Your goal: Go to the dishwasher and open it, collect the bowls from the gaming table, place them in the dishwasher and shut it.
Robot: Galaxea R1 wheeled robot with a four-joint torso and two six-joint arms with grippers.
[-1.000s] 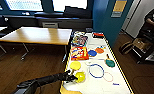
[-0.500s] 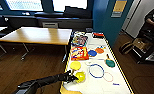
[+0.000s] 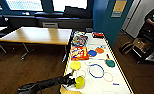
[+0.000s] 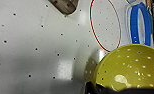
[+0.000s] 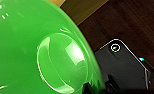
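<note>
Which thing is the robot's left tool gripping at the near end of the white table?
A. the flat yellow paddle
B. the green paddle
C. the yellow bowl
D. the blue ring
C: the left tool meets the rim of the yellow bowl, which sits tilted at the table's near end.

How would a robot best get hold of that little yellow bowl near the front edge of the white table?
By its thin rim, I'd say. The yellow bowl sits tilted at the gaming table's near edge, rim facing the left gripper, so coming in from the robot's left side across that edge looks easiest. Its rounded wall offers little to pinch.
</note>
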